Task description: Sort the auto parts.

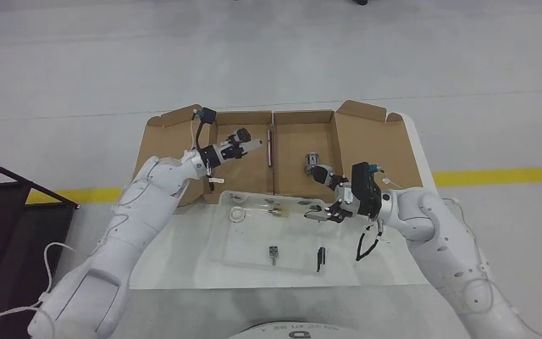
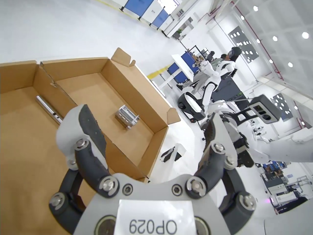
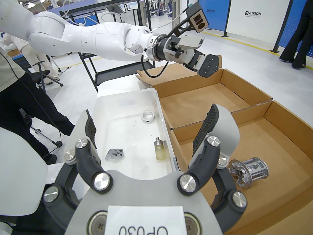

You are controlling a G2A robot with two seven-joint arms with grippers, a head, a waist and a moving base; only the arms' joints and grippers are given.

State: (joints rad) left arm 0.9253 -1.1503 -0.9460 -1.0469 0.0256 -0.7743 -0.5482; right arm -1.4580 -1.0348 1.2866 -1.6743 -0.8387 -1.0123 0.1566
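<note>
Tray (image 3: 115,123): near on the bench, with ring (image 3: 148,116), bracket (image 3: 115,154) and stubby cylinder (image 3: 160,149) waiting unsorted.
Right hand (image 3: 151,113): spread, empty, over tray's far edge.
Box (image 2: 137,86): rod (image 2: 47,108) left compartment, hub (image 3: 248,172) right compartment; two sorted.
Left hand (image 2: 149,113): spread, empty, above left compartment.

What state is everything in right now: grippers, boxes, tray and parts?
Left gripper, open, empty.
Right gripper, open, empty.
Cardboard boxes, flaps open.
Rod, lying flat in one box.
Spool-shaped part, on its side in the other box.
Ring, flat in the tray.
Tray, uncovered.
</note>
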